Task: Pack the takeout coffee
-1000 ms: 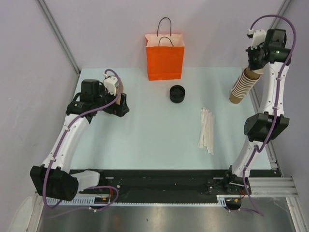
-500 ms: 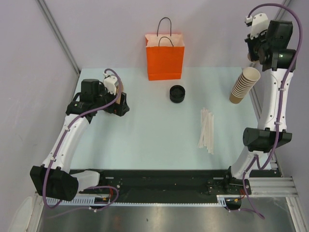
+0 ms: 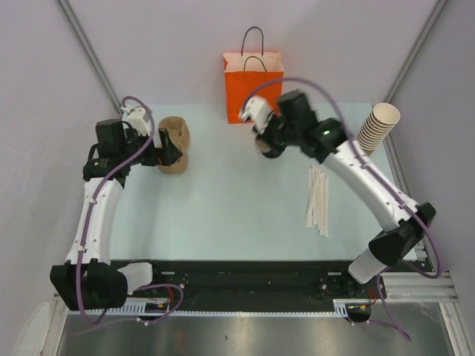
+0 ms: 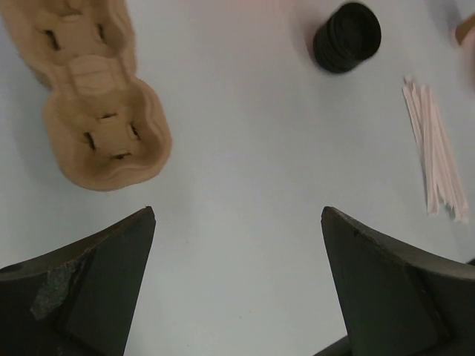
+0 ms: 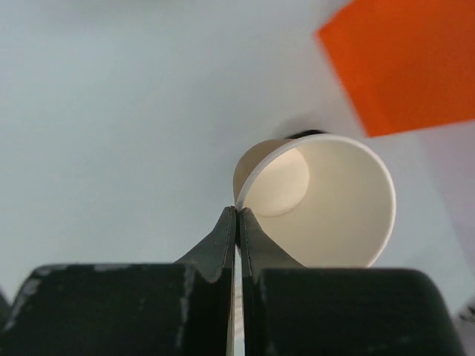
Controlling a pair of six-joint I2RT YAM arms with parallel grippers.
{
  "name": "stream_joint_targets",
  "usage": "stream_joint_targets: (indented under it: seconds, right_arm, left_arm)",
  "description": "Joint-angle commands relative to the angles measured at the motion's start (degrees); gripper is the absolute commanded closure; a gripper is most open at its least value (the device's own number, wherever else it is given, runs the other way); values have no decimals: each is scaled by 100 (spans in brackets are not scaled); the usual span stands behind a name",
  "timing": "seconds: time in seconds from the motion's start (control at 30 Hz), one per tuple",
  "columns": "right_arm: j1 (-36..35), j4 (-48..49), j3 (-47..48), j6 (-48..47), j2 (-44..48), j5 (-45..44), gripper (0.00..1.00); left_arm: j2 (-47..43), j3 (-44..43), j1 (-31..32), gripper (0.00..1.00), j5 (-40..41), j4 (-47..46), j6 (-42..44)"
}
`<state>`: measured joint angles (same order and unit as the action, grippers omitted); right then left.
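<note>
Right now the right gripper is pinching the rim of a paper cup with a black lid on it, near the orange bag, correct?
No lid: the right wrist view looks straight into the open paper cup. The right gripper does pinch its rim, near the orange bag.

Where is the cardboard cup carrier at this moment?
In the top view the carrier lies on the left side of the table, close in front of the open left end effector and left of the orange bag.

Right arm [image 3: 360, 178] stretched toward the orange bag [image 3: 254, 89]; left pincer [image 3: 168, 152] just beside the cup carrier [image 3: 178, 133]
</note>
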<state>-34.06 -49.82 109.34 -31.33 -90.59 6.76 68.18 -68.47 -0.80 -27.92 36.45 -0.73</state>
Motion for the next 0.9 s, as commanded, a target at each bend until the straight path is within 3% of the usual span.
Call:
stream_joint_targets:
  seconds: [0.0, 0.17, 0.33, 0.6, 0.87]
  right_arm:
    - [-1267, 929, -1456, 215, -100, -429, 100]
    - [-2138, 1984, -2600, 531, -257, -1001, 100]
    - [-2473, 2477, -2813, 742, -749, -1458, 100]
    - [-2772, 2512, -3146, 1313, -848, -1889, 100]
    - [-2790, 2337, -3533, 1613, -434, -1398, 97]
  left_arm:
    - [-550, 122, -623, 1, -556, -752, -762]
    - [-973, 676, -641, 0, -275, -1166, -806]
    - [-956, 659, -641, 0, -152, -1061, -692]
    - [-912, 633, -641, 1, -117, -1113, -779]
    - [-815, 624, -641, 1, -275, -1192, -946]
